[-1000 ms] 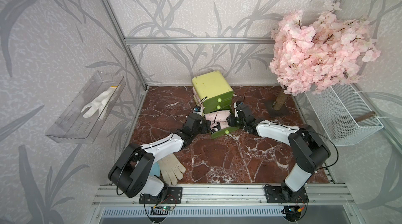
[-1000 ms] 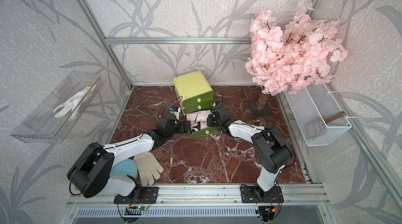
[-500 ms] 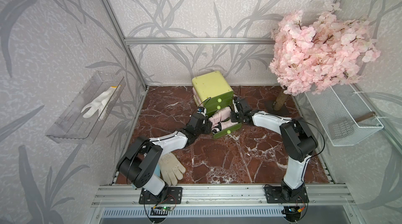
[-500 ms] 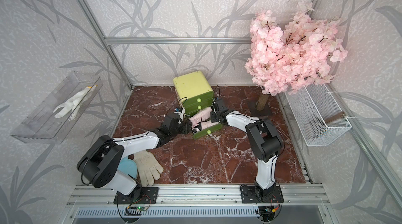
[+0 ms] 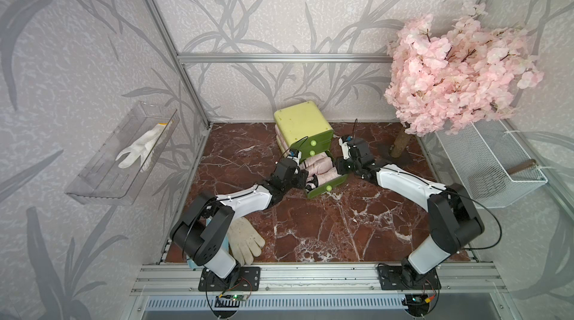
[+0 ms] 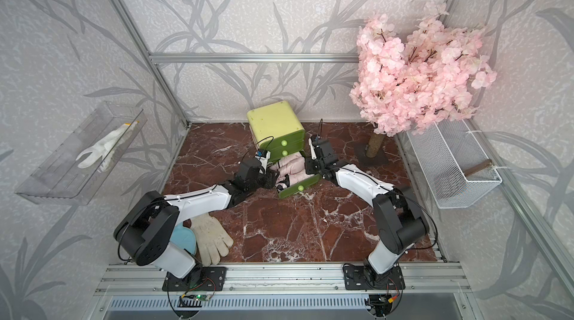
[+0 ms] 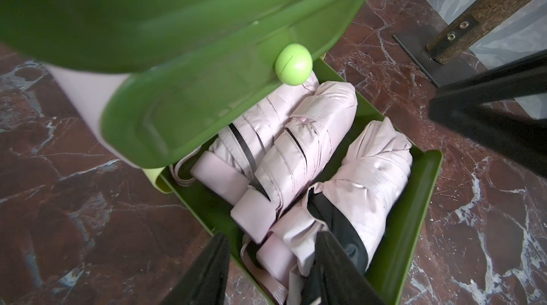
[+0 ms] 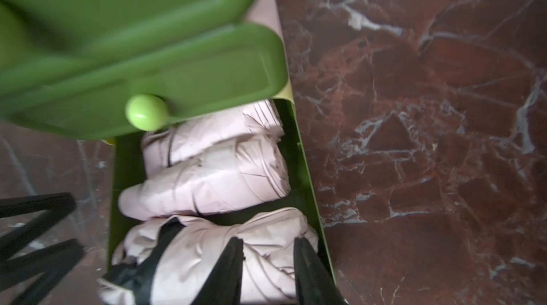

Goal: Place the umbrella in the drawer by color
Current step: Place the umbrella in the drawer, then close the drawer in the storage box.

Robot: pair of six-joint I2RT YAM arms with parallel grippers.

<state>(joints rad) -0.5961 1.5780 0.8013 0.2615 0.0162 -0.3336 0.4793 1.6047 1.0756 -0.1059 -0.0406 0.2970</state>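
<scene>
Three folded pale pink fabric umbrellas [image 7: 281,152]: lie side by side in the dark green plastic bottom drawer [image 5: 335,183], handle ends toward the left arm.
Small lime-yellow plastic chest [image 5: 302,125]: rounded corners, stands at the back of the red-brown marble tabletop [image 5: 310,234]; its two upper dark green drawers [image 5: 324,142] are closed, each with a round pale green knob [image 7: 293,64].
Bottom drawer: pulled out toward the arms and angled a little.
Front umbrella [image 7: 376,182]: lies nearest the drawer's front panel, with black lining showing by its handle.
Left gripper [image 7: 272,238]: fingers are partly apart on either side of that handle; whether they press it cannot be told.
Right gripper [image 8: 266,241]: narrow, fingers apart and holding nothing, raised above the opposite end of the front umbrella.
Elsewhere: cream knit glove [image 5: 245,240] lies near the left arm's base; pink artificial blossom tree [image 5: 450,76] and white wire mesh basket [image 5: 490,163] are on the right arm's side.
</scene>
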